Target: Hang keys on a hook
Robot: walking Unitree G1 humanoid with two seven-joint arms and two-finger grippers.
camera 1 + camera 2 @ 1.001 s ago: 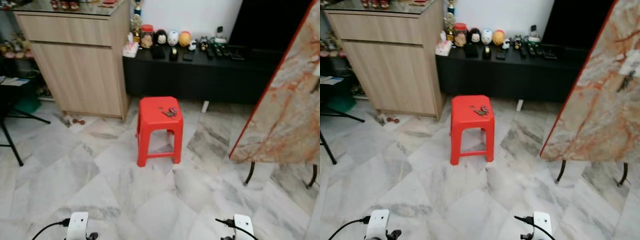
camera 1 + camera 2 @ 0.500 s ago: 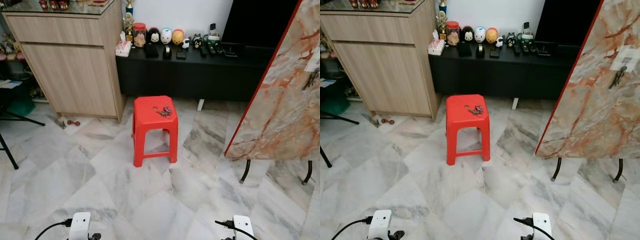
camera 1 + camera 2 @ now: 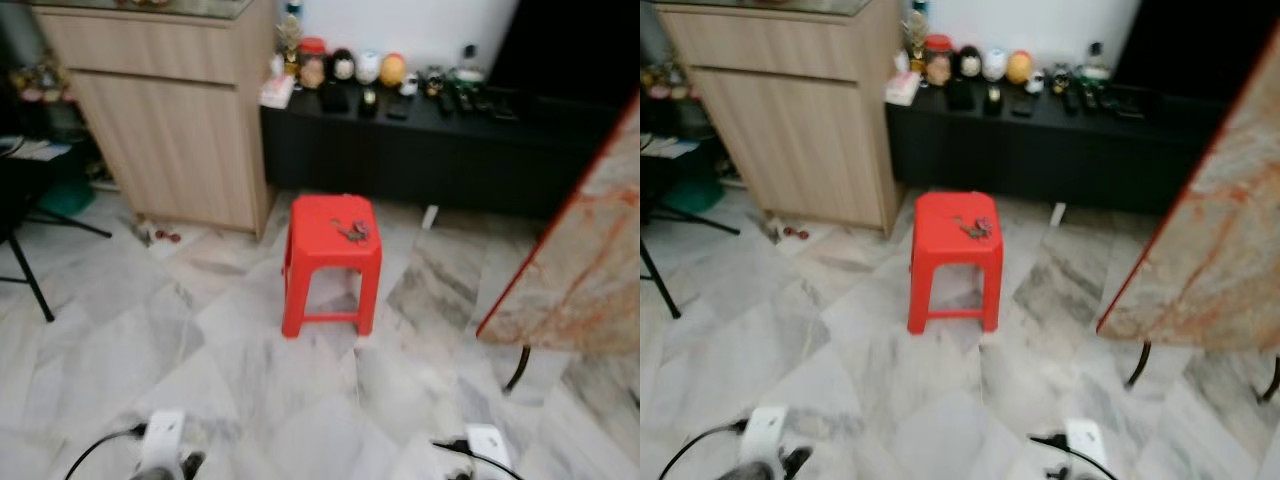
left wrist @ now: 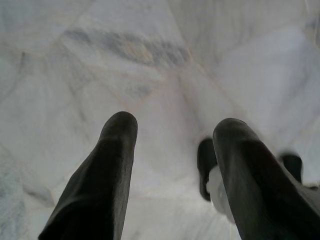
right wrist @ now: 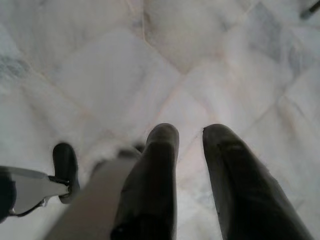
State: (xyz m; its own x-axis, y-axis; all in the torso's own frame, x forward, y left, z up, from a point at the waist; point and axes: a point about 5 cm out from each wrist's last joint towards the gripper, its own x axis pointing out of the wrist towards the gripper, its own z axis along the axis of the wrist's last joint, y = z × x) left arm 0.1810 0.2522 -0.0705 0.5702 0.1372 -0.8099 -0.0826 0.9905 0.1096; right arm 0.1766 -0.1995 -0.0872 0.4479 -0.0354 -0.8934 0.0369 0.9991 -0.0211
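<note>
Nearest to the robot, both arms hang idle above the marble floor (image 3: 880,400), well short of the red plastic stool (image 3: 331,262). Seen along its own wrist, the left gripper (image 4: 172,125) has its two black fingers spread wide with nothing between them; the right gripper (image 5: 190,131) has its fingers closer, a narrow gap showing bare floor, and it too carries nothing.

Ahead stands the stool, and the keys (image 3: 353,231) lie on its seat, toward the right part of the top. They show as a small dark bunch with a touch of red; the blur hides any ring or tag.

My judgement is that they will be light, hard and loose: separate metal pieces that slide on smooth plastic and splay or dangle once lifted. A flat pinch from above could skate off the heap, so the better hold is likely on the ring or the thickest clump, with the fingertips closing low against the seat.

Right of the stool leans a marble-patterned slab (image 3: 1215,250) with a red edge, on thin dark legs. No hook can be made out on it through the blur.

Left of the stool and beyond is a wooden cabinet (image 3: 180,130), and behind the stool a low black console (image 3: 430,140) carrying small round figurines (image 3: 990,66).
</note>
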